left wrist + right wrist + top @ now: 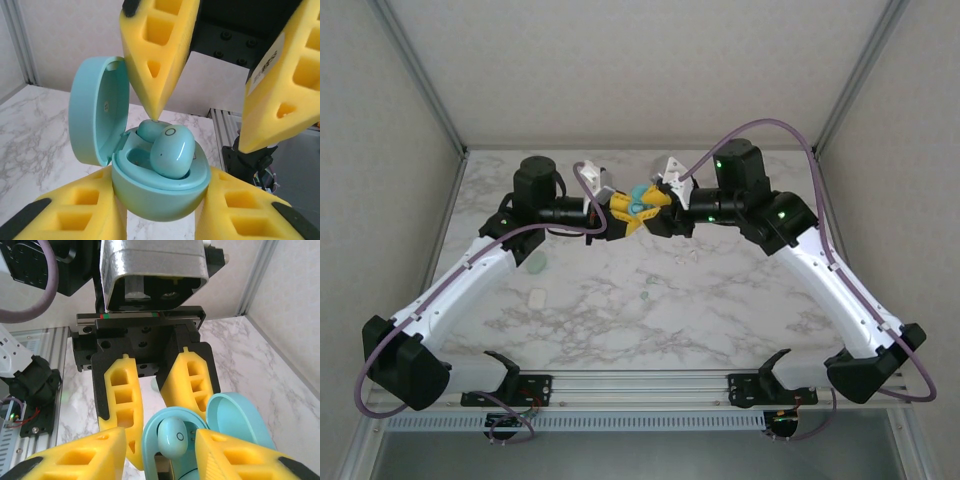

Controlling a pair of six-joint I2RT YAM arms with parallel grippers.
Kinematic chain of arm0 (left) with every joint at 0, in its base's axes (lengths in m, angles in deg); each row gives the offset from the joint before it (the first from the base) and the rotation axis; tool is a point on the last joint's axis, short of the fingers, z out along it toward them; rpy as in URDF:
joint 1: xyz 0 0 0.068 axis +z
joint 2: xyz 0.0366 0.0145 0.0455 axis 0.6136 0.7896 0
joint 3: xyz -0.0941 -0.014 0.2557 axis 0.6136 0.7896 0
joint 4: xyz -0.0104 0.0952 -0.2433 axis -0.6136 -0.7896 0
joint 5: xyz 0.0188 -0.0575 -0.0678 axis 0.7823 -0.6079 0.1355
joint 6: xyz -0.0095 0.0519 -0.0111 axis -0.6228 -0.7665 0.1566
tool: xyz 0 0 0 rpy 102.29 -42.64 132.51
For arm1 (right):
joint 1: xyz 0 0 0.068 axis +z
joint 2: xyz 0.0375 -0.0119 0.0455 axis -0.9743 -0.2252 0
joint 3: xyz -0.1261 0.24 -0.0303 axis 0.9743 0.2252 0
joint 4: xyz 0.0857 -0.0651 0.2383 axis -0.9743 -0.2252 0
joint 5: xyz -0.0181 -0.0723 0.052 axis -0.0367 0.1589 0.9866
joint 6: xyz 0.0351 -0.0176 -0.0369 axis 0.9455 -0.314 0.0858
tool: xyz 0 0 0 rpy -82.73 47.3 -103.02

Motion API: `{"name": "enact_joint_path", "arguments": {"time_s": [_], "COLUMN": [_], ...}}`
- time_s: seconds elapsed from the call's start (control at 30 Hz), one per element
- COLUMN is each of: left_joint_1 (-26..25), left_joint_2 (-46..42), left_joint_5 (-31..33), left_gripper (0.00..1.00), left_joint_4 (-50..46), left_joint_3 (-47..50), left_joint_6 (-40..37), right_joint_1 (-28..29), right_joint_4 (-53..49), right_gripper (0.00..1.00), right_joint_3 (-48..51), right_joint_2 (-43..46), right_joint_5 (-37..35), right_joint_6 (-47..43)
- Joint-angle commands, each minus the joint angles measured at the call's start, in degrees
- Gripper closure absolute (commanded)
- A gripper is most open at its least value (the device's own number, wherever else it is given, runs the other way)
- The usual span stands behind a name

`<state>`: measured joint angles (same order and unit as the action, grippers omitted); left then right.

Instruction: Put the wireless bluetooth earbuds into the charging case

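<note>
The teal charging case (pixel 160 192) hangs above the table with its lid (pixel 92 112) swung open, and my left gripper (pixel 160 200) is shut on its round body. One teal earbud (pixel 172 150) sits tilted in the near socket, and a second bud (pixel 149 129) lies behind it. My right gripper (pixel 198 132) hovers over the case, open; one fingertip (pixel 155 112) is just above the rear bud. From the right wrist, the earbud (pixel 174 435) lies in the case (pixel 150 437) between my right gripper's (pixel 160 440) spread fingers. Both grippers meet at the case (pixel 640 204).
On the marble table (pixel 720 310) lie a pale mint object (pixel 538 263), a white object (pixel 537 297) and a tiny teal bud (pixel 643 296), all nearer than the grippers. Walls close in the back and sides; a metal rail (pixel 640 385) runs along the near edge.
</note>
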<state>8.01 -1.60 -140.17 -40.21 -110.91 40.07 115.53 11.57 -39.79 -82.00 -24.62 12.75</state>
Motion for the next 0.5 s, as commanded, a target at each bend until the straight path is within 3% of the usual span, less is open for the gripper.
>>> {"name": "enact_joint_path", "arguments": {"time_s": [0.0,0.2,0.47], "left_joint_1": [-0.41,-0.39,-0.78], "left_joint_2": [-1.20,-1.44,-3.89], "left_joint_5": [-0.34,4.17,15.56], "left_gripper": [0.83,0.83,0.83], "left_joint_4": [1.92,4.30,14.19], "left_joint_3": [-0.28,1.01,6.58], "left_joint_6": [0.55,1.71,4.36], "right_joint_1": [-0.18,-0.17,-0.13], "right_joint_4": [4.81,7.91,5.44], "right_gripper": [0.55,0.58,0.80], "right_joint_3": [0.68,1.96,2.17], "right_joint_2": [2.47,5.75,4.84], "right_joint_5": [-0.78,-0.67,-9.72], "right_joint_6": [2.38,9.40,31.54]}}
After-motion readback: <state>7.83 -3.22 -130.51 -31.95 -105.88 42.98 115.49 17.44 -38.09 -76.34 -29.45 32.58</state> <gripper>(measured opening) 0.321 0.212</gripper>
